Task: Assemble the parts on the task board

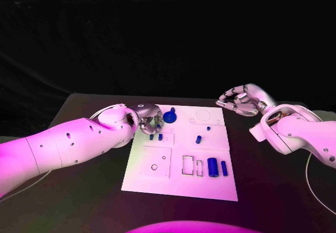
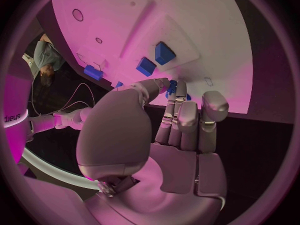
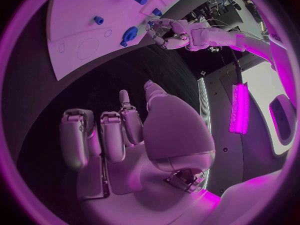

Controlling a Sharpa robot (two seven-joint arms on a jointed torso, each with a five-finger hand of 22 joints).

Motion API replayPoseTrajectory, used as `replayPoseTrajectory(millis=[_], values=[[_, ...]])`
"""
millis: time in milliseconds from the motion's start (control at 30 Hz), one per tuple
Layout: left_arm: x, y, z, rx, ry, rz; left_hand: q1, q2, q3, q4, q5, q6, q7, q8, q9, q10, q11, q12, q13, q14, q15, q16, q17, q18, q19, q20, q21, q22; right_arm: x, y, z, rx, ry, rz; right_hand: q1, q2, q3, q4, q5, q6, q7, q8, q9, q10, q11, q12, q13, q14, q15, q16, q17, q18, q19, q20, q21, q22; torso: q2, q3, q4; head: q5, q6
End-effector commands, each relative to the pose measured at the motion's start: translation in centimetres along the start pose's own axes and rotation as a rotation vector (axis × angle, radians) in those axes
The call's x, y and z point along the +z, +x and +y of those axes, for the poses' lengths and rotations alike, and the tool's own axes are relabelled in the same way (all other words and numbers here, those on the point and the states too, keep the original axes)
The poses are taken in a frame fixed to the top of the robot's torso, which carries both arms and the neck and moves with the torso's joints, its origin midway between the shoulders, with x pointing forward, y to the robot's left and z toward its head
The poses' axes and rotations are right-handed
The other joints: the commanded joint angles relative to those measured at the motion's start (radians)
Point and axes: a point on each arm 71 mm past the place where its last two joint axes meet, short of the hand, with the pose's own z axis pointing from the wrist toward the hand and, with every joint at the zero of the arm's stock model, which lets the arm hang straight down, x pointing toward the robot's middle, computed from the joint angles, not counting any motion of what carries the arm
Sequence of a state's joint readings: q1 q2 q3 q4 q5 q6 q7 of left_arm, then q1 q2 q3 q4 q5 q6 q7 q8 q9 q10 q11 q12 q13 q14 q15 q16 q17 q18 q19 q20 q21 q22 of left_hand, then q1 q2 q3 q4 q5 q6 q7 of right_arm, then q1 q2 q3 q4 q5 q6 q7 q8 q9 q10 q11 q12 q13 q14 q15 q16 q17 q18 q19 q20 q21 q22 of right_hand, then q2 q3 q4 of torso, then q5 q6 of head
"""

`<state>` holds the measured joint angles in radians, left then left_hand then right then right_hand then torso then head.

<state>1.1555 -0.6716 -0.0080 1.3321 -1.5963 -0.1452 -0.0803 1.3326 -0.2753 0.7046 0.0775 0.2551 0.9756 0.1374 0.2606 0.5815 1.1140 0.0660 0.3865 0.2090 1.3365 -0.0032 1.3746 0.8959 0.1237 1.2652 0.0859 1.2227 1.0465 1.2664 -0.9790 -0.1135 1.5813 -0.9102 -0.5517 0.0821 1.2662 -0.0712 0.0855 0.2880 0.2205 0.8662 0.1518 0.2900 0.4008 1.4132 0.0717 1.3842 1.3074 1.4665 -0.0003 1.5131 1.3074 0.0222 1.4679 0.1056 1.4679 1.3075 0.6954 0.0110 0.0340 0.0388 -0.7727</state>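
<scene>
The fingers [image 2: 187,120] of your left hand [image 1: 145,119] are curled in at the upper left edge of the task board [image 1: 150,179], close to the round blue part [image 1: 170,117]; whether they pinch a small blue piece there, I cannot tell. Your right hand [image 1: 242,100] hangs beyond the board's upper right corner, fingers curled in loosely and holding nothing. For this step, I would lower the left hand slowly and keep the wrist steady. Other blue parts [image 1: 212,167] lie near the board's lower right.
</scene>
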Motion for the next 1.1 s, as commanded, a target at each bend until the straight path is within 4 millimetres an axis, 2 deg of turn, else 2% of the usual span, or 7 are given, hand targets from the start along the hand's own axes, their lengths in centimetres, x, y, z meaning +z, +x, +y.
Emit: replayPoseTrajectory(millis=[33, 400, 567, 1100], values=[[0.07, 0.02, -0.31, -0.008, 0.021, 0.008, -0.008, 0.000, -0.008, 0.000, -0.006, 0.001, -0.002, -0.004, -0.001, 0.009, 0.002, -0.005, 0.001, 0.002, 0.000, 0.004, 0.001, -0.006, 0.003, 0.003, -0.002, 0.001, 0.00, 0.07, 0.10, -0.008, -0.010, 0.004, 0.003, 0.009, -0.007, 0.000, -0.006, 0.000, -0.004, 0.006, 0.000, 0.001, -0.006, -0.003, 0.080, 0.068, -0.007, -0.004, 0.096, 0.006, 0.042, -0.007, -0.006, 0.196, 0.000, 0.0001, 0.0001, 0.000, 0.000], [0.04, 0.02, -0.09, -0.007, 0.010, 0.009, -0.003, 0.003, -0.014, 0.000, -0.005, 0.004, -0.003, -0.008, -0.003, 0.011, 0.000, -0.010, 0.003, 0.005, -0.001, 0.007, 0.010, -0.006, 0.005, 0.003, -0.002, 0.002, 0.02, 0.10, 0.14, -0.007, -0.011, 0.004, 0.003, 0.010, -0.008, 0.000, -0.006, 0.000, -0.004, 0.007, 0.000, 0.002, -0.007, -0.002, 0.081, 0.068, -0.007, -0.004, 0.096, 0.006, 0.041, -0.007, -0.007, 0.196, 0.000, -0.0003, 0.0002, 0.001, -0.001], [0.02, 0.06, 0.00, -0.006, 0.005, 0.015, -0.008, -0.004, -0.031, 0.008, -0.004, -0.020, -0.001, -0.035, -0.016, 0.014, 0.001, -0.023, 0.006, 0.003, 0.000, 0.006, 0.009, -0.006, 0.003, 0.004, -0.006, -0.002, 0.03, 0.11, 0.14, -0.007, -0.011, 0.004, 0.003, 0.010, -0.008, 0.000, -0.006, 0.000, -0.004, 0.007, 0.000, 0.002, -0.007, -0.002, 0.081, 0.068, -0.007, -0.004, 0.096, 0.006, 0.041, -0.007, -0.007, 0.196, 0.000, -0.0003, -0.0002, 0.001, -0.001], [-0.06, 0.01, 0.09, -0.006, 0.007, 0.011, -0.024, -0.009, -0.055, 0.024, -0.006, -0.023, -0.002, -0.048, -0.026, 0.019, 0.000, -0.033, 0.010, 0.001, 0.001, 0.005, 0.008, -0.005, 0.003, 0.004, -0.010, -0.005, 0.04, 0.12, 0.15, -0.007, -0.011, 0.004, 0.003, 0.010, -0.008, 0.000, -0.006, 0.000, -0.004, 0.007, 0.000, 0.002, -0.007, -0.002, 0.081, 0.068, -0.007, -0.004, 0.096, 0.006, 0.041, -0.007, -0.007, 0.196, 0.000, -0.0001, -0.0007, 0.002, -0.003]])
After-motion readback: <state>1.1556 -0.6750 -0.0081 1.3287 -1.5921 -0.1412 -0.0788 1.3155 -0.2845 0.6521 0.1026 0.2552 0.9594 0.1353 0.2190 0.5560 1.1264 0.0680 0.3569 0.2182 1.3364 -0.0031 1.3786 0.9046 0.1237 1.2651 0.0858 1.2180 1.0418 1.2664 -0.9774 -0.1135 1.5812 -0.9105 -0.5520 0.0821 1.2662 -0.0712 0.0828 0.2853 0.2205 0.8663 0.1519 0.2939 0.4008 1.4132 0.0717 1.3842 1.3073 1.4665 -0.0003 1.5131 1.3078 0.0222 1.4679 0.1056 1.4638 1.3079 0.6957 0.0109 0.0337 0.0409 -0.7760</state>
